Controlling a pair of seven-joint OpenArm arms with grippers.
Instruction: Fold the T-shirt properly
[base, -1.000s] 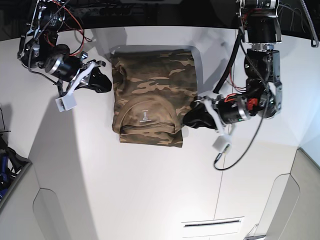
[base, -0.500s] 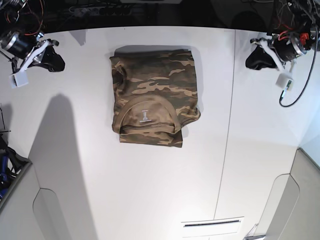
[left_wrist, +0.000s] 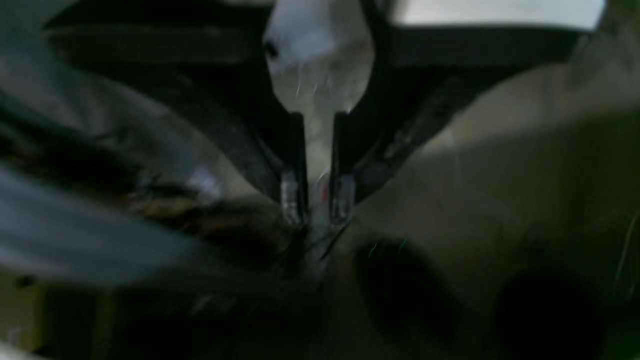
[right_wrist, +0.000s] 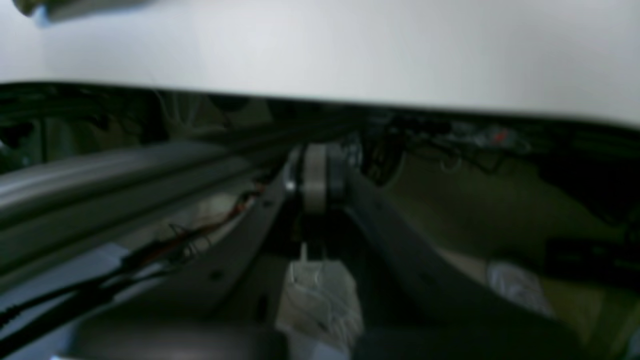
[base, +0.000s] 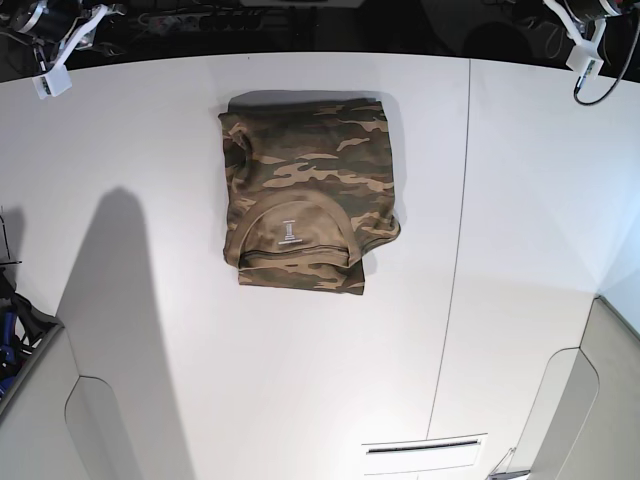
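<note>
Bright, sharp base view w/ soft shadows; both wrist views dim, motion-blurred.

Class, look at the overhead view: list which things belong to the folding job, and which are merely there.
Belongs to the job:
- T-shirt, camouflage, lying folded in a compact rectangle
- left gripper, narrowly parted, holding nothing

Merely there:
- white table
- cable dangling at the far corner

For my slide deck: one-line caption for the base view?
Folded camouflage T-shirt lying collar-up on the white table, both arms pulled back to the far corners.
</note>
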